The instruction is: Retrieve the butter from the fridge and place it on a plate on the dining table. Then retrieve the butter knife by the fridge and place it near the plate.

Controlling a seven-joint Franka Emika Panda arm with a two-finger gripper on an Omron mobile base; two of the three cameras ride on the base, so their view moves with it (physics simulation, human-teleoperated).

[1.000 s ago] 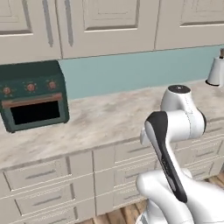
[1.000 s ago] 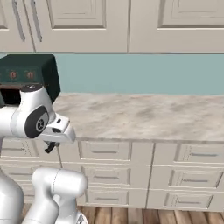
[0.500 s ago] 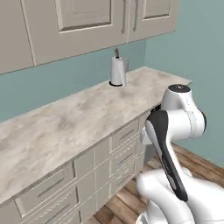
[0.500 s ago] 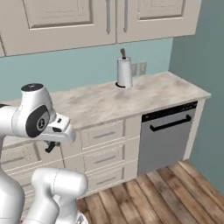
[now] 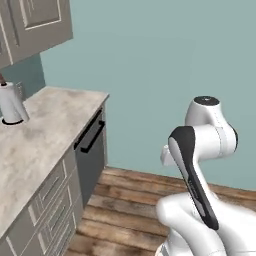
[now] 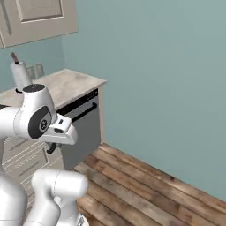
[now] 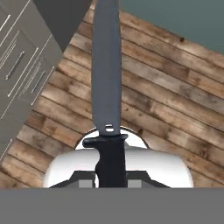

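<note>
The butter knife (image 7: pixel 106 65) has a long grey blade and a black handle (image 7: pixel 110 157). It points away from the hand over the wooden floor. My gripper (image 7: pixel 110 177) is shut on that handle. The hand is tucked close in front of the arm's body, at about chest height (image 6: pixel 54 145), with the dark knife end poking out below it. In the left base view the hand (image 5: pixel 167 155) is partly behind the arm. The butter, the fridge, the plate and the dining table are out of view.
A cream cabinet counter (image 5: pixel 35 145) ends at the left, with a paper towel roll (image 5: pixel 11 102) on it and a grey dishwasher front (image 6: pixel 84 119) at its end. A teal wall (image 6: pixel 154 66) stands ahead. Wooden floor (image 6: pixel 145 190) lies open to the right.
The whole scene has swept left as the base turns: the toaster oven and long counter are gone, and the counter end, dishwasher and teal wall have come in. The arm's pose is unchanged.
</note>
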